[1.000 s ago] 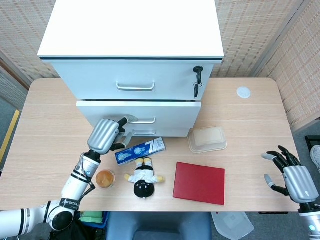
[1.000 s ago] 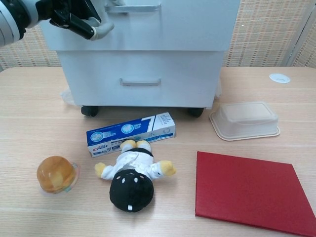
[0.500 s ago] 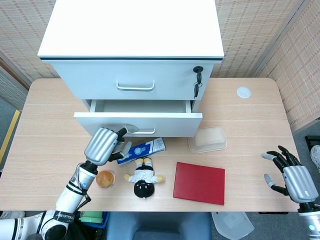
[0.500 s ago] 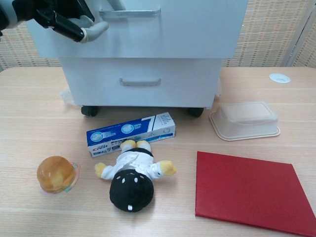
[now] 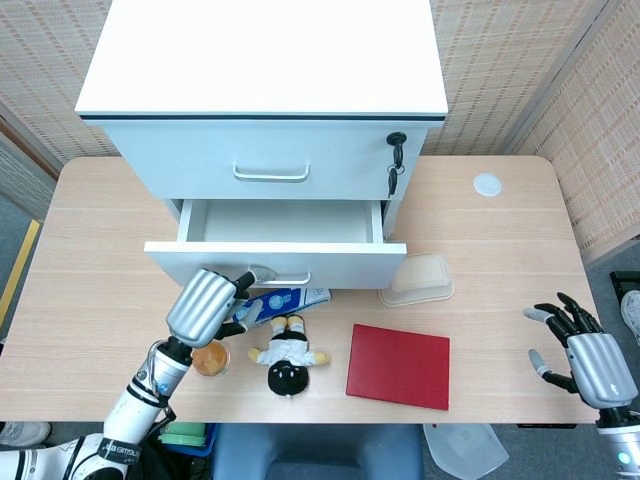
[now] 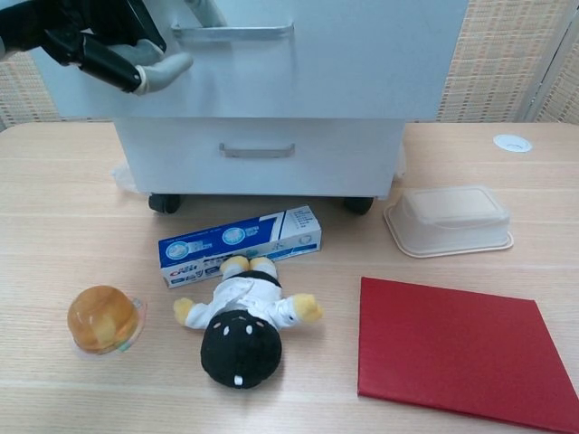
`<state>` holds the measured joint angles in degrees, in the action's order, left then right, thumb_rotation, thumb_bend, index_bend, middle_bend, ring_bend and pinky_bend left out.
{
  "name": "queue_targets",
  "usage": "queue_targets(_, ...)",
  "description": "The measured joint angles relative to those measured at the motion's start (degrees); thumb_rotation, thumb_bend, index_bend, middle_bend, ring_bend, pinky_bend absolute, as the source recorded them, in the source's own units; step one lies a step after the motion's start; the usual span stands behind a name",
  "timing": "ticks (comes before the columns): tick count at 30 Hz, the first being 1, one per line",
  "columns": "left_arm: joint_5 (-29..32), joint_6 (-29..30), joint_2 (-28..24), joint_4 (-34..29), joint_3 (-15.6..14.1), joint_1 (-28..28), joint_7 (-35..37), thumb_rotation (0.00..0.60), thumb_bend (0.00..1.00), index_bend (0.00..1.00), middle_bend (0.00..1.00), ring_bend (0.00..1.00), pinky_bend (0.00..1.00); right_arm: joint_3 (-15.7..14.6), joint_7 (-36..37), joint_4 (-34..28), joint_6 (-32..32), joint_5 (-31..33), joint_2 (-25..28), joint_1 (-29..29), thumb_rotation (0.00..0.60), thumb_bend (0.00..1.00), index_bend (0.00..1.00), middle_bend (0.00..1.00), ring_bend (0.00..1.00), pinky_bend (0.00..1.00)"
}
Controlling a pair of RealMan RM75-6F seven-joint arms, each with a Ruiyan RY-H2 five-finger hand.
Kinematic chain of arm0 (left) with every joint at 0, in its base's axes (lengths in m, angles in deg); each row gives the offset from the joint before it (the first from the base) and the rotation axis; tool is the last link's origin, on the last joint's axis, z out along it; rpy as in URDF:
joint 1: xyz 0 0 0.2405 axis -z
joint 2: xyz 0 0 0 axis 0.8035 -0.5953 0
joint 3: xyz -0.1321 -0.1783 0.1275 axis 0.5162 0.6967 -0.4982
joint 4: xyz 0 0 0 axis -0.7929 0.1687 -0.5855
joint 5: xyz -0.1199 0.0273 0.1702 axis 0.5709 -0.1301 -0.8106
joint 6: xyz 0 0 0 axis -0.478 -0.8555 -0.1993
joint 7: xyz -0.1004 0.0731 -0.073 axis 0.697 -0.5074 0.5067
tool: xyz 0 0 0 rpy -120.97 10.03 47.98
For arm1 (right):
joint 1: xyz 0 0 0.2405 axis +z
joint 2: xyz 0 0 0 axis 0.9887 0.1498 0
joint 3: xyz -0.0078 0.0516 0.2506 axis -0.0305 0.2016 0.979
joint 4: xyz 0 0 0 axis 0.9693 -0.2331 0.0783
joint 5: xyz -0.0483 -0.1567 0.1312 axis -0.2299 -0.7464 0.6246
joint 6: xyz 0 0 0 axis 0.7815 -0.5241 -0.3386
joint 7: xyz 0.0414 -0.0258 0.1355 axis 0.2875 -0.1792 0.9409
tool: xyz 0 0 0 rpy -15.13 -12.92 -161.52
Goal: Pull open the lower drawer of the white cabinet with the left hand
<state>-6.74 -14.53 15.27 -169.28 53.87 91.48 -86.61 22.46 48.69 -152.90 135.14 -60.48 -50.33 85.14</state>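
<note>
The white cabinet stands at the back of the table. In the head view the drawer below the keyed one is pulled well out, and what shows of its inside is bare. My left hand is at the drawer front, its fingers curled around the left end of the metal handle. The chest view shows the same hand hooked on that handle, with another shut drawer beneath. My right hand hangs off the table's right front corner, fingers spread, holding nothing.
In front of the cabinet lie a blue toothpaste box, a small doll, a toy burger, a red book and a lidded beige container. Keys hang from the top drawer's lock.
The drawer has slid out toward me, from nearly shut to well open. My left hand moved back with its handle. The right hand stayed still.
</note>
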Motion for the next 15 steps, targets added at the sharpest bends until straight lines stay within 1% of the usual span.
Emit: queue_targets(15, -4.89, 1.43, -1.65, -3.40, -2.52, -2.55, -1.25, 0.600, 0.47, 0.32, 0.95, 1.00, 1.00, -0.01, 0.08, 0.24, 0.23, 0.00, -0.08, -0.30, 0.600, 0.33, 0.26, 0.23, 0.13, 0.16)
